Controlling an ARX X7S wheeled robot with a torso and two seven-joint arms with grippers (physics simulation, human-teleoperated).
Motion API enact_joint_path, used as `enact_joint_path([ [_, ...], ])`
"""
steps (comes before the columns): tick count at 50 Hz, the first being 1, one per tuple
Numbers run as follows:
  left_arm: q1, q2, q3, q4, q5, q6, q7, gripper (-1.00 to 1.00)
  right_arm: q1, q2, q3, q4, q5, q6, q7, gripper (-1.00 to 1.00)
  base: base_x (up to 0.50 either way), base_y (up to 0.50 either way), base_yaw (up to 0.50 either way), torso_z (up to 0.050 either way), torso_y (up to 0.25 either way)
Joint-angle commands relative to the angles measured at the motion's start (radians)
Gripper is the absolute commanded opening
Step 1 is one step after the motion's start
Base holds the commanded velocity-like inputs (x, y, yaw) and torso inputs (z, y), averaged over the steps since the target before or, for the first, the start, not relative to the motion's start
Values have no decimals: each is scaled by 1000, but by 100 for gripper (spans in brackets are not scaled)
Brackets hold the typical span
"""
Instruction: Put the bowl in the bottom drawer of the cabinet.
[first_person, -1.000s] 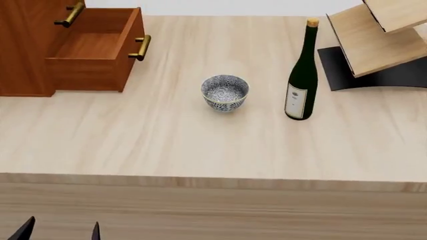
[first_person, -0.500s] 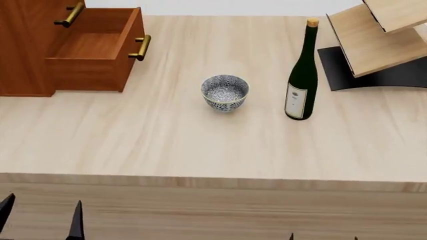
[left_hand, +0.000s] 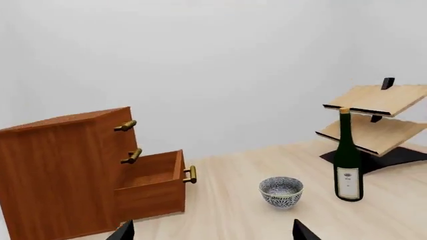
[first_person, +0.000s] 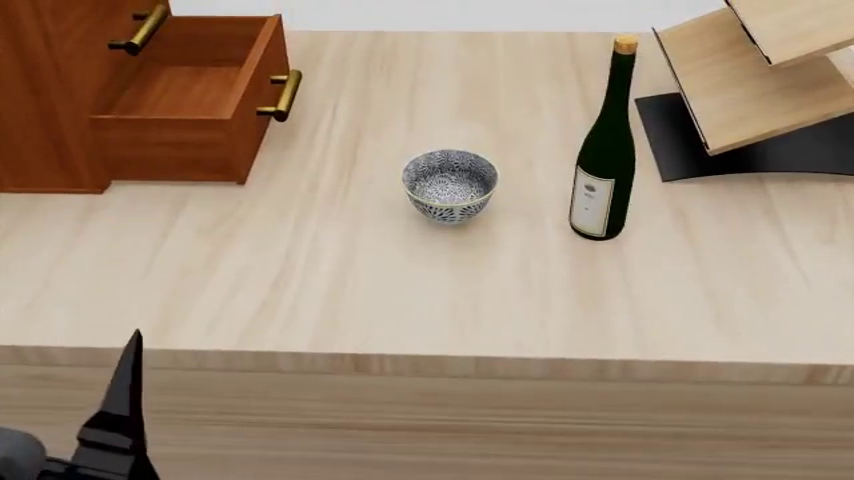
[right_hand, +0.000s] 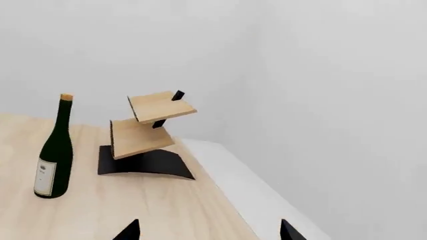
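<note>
Black left tool (first_person: 127, 400) now higher, bowl (first_person: 450, 185) unmoved.

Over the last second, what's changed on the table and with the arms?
Both grippers moved: the left one rose from the head view's bottom-left corner and now reaches up to the table's near edge. It grasped nothing. The right gripper's tips showed briefly at the bottom edge and are now out of that view. The bowl, bottle, rack and open bottom drawer stayed put.

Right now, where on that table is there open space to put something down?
The broad strip of table between the bowl and the near edge is bare. So is the gap between bowl and bottom drawer. It is tighter between the bottle and the rack.
</note>
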Motion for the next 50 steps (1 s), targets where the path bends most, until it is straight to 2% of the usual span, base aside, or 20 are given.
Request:
enact_joint_path([
  [1, -3, -1, 8, 75, -47, -63, 7, 100, 20, 86, 204, -77, 69, 124, 0, 100, 0, 0, 0, 0, 0],
  [10, 0, -7, -51, 201, -141, -170, -2, 100, 25, 96, 233, -135, 107, 175, 4, 100, 0, 0, 0, 0, 0],
  [19, 26, -21, -81, 247, -166, -170, -1, 100, 35, 118, 273, -182, 150, 230, 2, 100, 0, 0, 0, 2, 0],
  [42, 15, -20, -73, 246, -181, -174, -25, 100, 35, 130, 250, -151, 141, 201, -3, 100, 0, 0, 0, 50, 0],
  [46, 18, -13, -77, 236, -187, -175, -33, 100, 14, 135, 237, -149, 165, 202, -41, 100, 0, 0, 0, 3, 0],
  [50, 23, -14, -75, 237, -185, -164, -31, 100, 42, 130, 282, -158, 213, 212, -53, 100, 0, 0, 0, 0, 0],
])
